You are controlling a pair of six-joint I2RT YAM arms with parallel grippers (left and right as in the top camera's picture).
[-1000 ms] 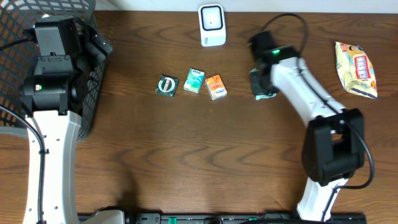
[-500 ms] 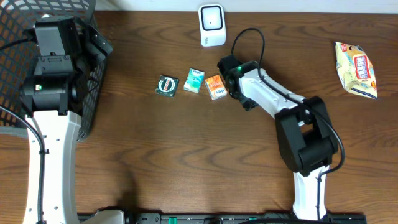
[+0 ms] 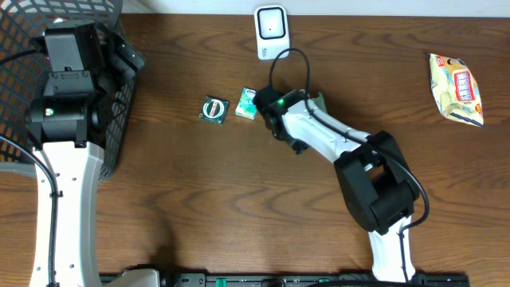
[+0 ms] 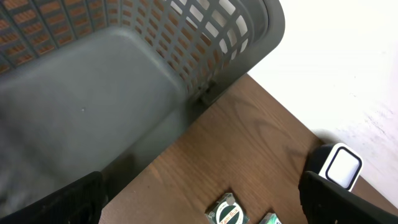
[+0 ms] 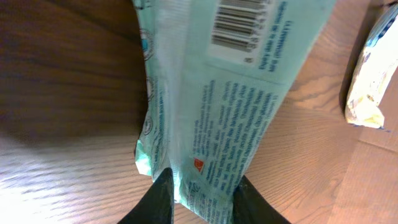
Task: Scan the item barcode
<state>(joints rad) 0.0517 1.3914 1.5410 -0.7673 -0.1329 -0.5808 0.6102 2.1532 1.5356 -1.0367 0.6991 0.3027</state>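
As the right arm swung in from the counter's right side, the mint-green packet arrived below the scanner.
Right fingers stayed clamped on its lower end with the barcode showing, left fingers hung wide apart by the basket, and the scan looked yet to come.

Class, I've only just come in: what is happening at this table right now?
The right end effector pinches a mint-green packet, whose barcode shows in the wrist view. That arm reaches over the row of small packets. The white scanner stands at the table's far edge. The left end effector hangs open beside the grey basket, holding nothing.
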